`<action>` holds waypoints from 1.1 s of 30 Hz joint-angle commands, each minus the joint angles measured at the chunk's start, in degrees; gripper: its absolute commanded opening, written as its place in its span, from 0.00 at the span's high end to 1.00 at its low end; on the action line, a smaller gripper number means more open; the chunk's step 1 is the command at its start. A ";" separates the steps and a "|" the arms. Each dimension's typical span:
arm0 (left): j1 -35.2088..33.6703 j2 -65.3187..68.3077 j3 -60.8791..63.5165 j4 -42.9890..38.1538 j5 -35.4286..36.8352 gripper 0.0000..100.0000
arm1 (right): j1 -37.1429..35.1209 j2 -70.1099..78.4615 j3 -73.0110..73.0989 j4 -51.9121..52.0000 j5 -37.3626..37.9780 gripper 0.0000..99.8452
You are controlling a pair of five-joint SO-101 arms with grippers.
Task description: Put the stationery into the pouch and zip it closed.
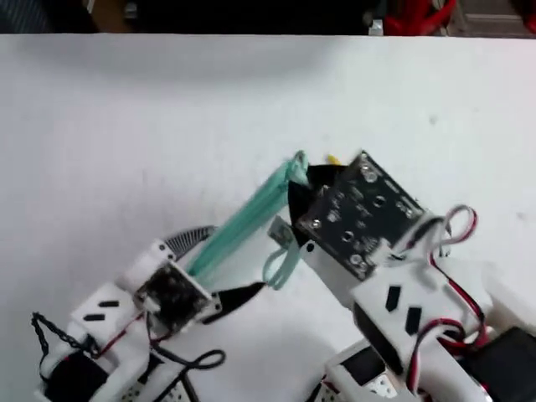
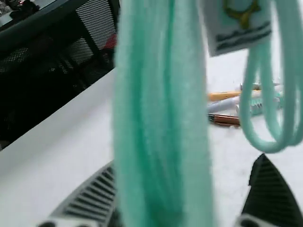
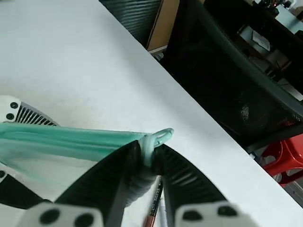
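Pouch (image 1: 243, 219): stands on its thin edge.
Right gripper (image 3: 147, 153): pinches its end tight, to keep it up.
Left gripper (image 2: 184, 163): jaws apart around it.
Pens (image 2: 227, 106): not in yet.

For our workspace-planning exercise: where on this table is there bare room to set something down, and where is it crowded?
Free: the white table between its far edge and the mint-green fabric pouch. Crowded: the strip where the pouch runs from the left hand to the right hand, with slim pens lying on the table under the right hand.
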 commanded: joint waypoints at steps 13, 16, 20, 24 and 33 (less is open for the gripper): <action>6.37 -0.40 3.34 -6.42 8.97 0.95 | -0.31 -0.22 12.31 -0.75 -1.93 0.98; 6.90 -0.40 3.08 -6.42 9.05 0.93 | 1.54 -0.22 12.31 -0.57 -1.58 0.98; 6.90 -0.48 1.93 -7.38 9.05 0.97 | 9.19 0.31 12.92 -0.66 -1.49 0.98; 6.90 -0.13 -4.75 -5.01 9.05 0.98 | 12.00 0.31 16.62 -0.84 -1.41 0.98; 6.99 -0.13 -0.62 -8.09 8.97 0.96 | 12.00 0.31 26.11 -6.90 -1.76 0.98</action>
